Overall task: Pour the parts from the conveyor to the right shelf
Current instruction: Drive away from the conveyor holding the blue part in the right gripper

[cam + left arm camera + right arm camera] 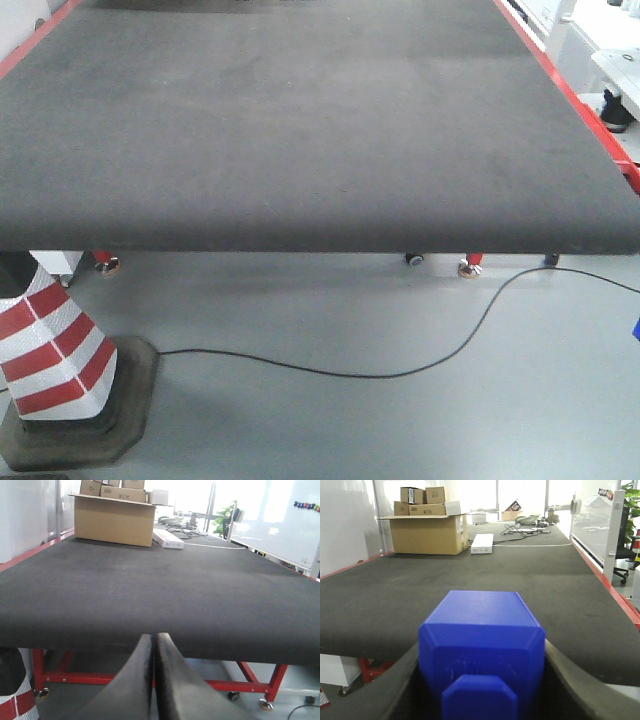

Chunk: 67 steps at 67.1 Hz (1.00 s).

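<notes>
The conveyor's wide black belt fills the front view; no parts show on it. It also shows in the left wrist view and the right wrist view. My right gripper is shut on a blue plastic box, held in front of the belt's near edge, with a finger on each side. A sliver of blue shows at the front view's right edge. My left gripper is shut and empty, its tips at the belt's near edge. The shelf is out of view.
Cardboard boxes and a flat white box sit at the belt's far end. A red-and-white striped post on a black base stands on the floor at the left. A black cable lies on the floor. A red frame carries the belt.
</notes>
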Motion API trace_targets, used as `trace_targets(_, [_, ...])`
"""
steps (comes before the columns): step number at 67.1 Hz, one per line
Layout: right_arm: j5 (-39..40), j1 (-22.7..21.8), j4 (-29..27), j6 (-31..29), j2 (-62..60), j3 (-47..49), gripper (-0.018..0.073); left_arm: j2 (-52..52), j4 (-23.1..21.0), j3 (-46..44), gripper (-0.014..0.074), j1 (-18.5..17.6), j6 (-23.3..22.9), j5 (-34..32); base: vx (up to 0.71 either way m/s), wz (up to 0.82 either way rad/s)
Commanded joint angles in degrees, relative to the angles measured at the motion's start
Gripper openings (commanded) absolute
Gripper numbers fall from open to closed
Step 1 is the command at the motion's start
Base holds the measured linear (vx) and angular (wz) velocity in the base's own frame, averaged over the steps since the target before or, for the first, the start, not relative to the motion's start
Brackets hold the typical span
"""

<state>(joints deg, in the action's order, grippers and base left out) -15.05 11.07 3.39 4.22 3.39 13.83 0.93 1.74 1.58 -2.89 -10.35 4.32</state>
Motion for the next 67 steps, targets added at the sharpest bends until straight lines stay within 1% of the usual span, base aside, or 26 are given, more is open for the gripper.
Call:
trace_targets(1, [4.6,-0.3,0.1,-0.4,0.8,1.6,-0.0004,0.5,-0.5,1.3,-0.0006,-0.2,-0.3,-4.3,-0.23,-0.07])
trace_targets(20, [4.6,-0.3,0.1,-0.4,0.8,1.6,-0.0004,0.5,-0.5,1.3,-0.0006,-0.2,-0.3,-4.3,-0.19,-0.10])
trace_targets(31, [4.5,-0.3,0.1,-0.4,0.8,1.6,-0.0004,0.5,-0.5,1.3,-0.0006,-0.2,-0.3,-4.3,-0.13,-0.39])
trace_targets(40, [4.5,-0.3,0.1,-0.4,0.8,1.6,-0.0004,0.5,-0.5,1.3,-0.0006,-0.2,-0.3,-4.3,-0.13,-0.73])
trace_targets(57, [4.5,-0.3,0.1,-0.4,0.8,1.6,-0.0004,0.5,-0.5,1.3,-0.0006,-0.2,-0.3,-4.3,-0.16,-0.97])
trace_targets(67, [4.5,-0.3,0.2,-0.4,0.8,1.6,-0.0004,0.5,-0.5,1.3,-0.0006,-0.2,-0.3,-4.3,-0.17,-0.79])
